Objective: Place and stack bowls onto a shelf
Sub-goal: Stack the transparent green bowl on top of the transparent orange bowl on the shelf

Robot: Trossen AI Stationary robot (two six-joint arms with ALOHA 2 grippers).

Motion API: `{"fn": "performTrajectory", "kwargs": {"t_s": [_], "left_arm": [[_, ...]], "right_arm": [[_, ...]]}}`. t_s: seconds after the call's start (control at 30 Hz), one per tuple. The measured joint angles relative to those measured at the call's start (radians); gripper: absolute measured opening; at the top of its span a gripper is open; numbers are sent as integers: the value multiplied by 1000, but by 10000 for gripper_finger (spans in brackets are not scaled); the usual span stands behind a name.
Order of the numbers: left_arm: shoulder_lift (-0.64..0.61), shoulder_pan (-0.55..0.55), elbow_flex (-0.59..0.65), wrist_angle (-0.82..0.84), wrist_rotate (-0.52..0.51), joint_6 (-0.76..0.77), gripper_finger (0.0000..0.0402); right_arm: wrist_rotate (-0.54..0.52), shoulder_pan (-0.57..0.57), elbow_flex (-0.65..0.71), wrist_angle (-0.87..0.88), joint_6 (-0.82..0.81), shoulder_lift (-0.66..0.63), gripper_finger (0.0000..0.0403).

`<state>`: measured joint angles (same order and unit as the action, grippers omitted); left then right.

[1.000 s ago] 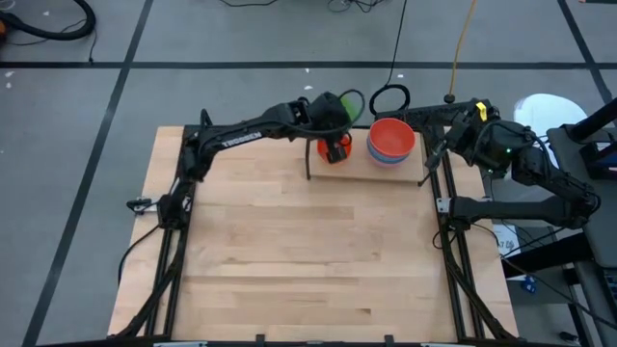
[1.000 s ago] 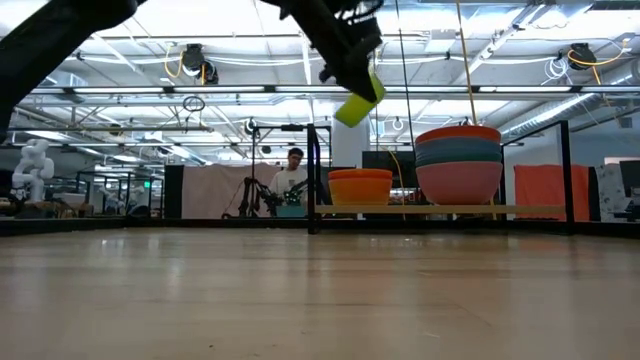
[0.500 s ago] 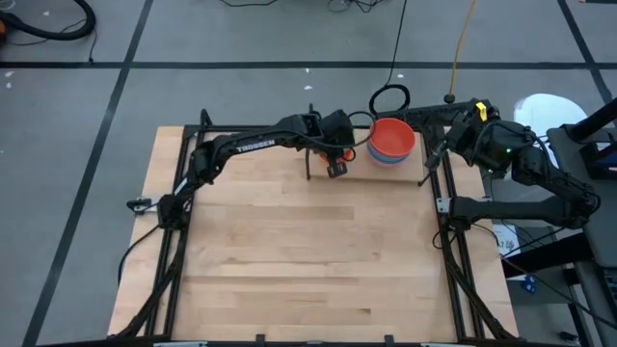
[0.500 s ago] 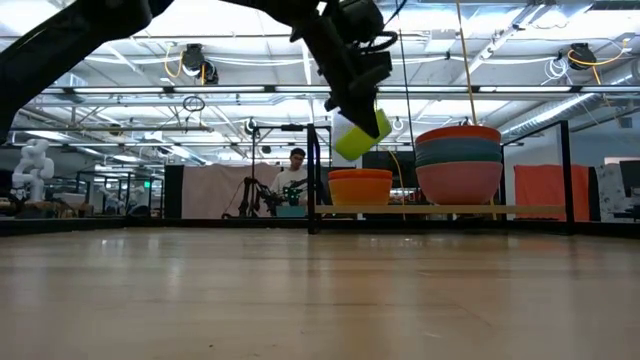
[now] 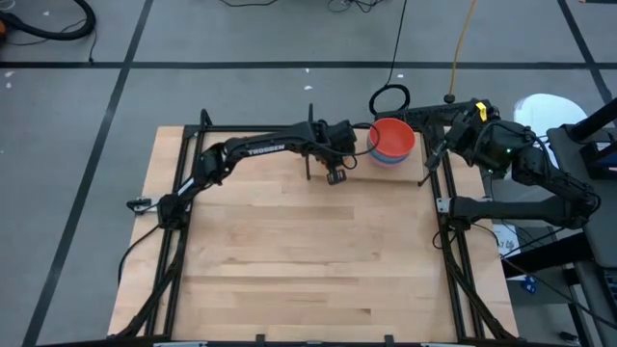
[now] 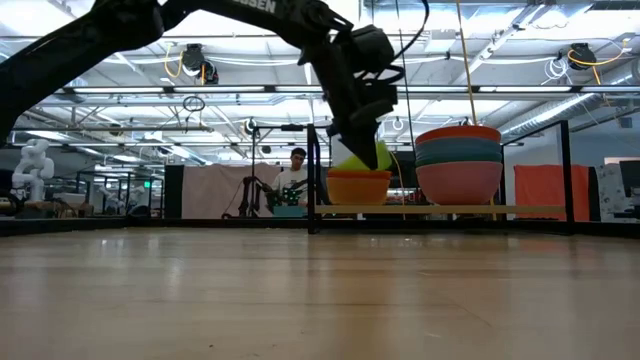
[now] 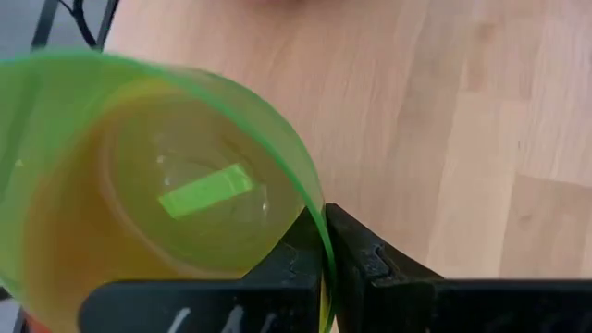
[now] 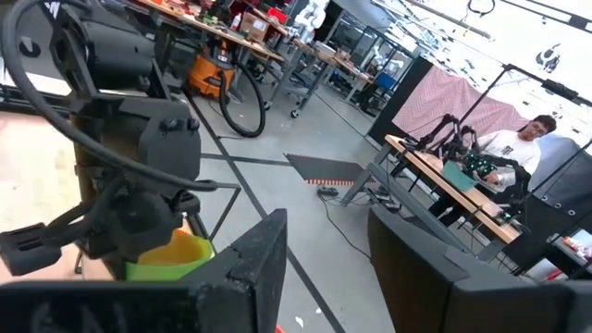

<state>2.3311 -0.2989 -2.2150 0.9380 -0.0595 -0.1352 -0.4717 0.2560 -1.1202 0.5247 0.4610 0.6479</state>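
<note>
Five bowls showed: one green (image 6: 362, 157), an orange (image 6: 358, 188) beneath, and three stacked (image 6: 458, 165); one shelf (image 6: 440, 209).

Open tabletop (image 5: 308, 251) across the front, shelf (image 5: 381, 172) with stacked bowls (image 5: 391, 140) blocking the far edge

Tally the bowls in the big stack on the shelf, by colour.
Red bowl: 1
Blue bowl: 1
Pink bowl: 1
Total: 3
</note>
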Motion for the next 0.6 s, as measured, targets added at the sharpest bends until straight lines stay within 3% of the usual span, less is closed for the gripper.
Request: {"fn": "performTrajectory", "kwargs": {"t_s": [0.23, 0.6], "left_arm": [[0, 0, 0, -12, 7, 14, 42], [-36, 2, -5, -21, -31, 62, 48]], "right_arm": [[0, 0, 0, 3, 0, 0, 144], [1, 0, 0, 5, 3, 1, 144]]}}
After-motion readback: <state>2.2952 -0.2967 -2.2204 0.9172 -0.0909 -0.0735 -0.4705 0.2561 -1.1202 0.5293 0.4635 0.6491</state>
